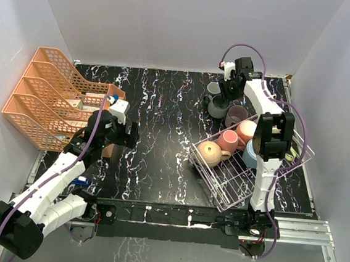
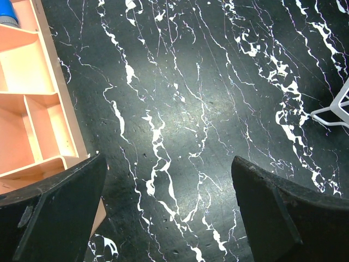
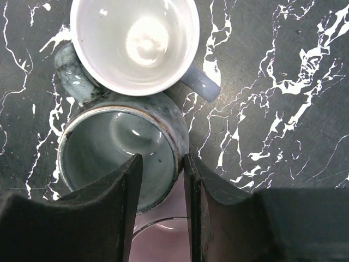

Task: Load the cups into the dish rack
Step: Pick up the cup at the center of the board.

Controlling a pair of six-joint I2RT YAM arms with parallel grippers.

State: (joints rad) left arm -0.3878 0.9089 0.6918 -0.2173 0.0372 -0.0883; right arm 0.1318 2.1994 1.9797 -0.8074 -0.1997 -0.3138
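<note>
Right fingers: one of my two reaches down inside the grey-teal mug and the other sits outside its wall, with the rim between them. They are set narrow, but I cannot tell whether they are pinching the wall.
Left fingers: spread wide with nothing between them, above the bare table.
Grey-teal mug: upright on the table near its far edge, toward the right corner, outside the rack.
Small grey mug: upright, white inside, just beyond the grey-teal mug. I cannot tell whether the two touch.
Mauve mug: upright, just beside the grey-teal mug, between it and the rack.
Rack: white wire, lying askew along the table's right edge.
Mugs in the rack: a tan mug, a pink mug, a peach mug and a blue mug, crowded together at its far end.
Orange tray: at the table's left edge, close to my left arm.
</note>
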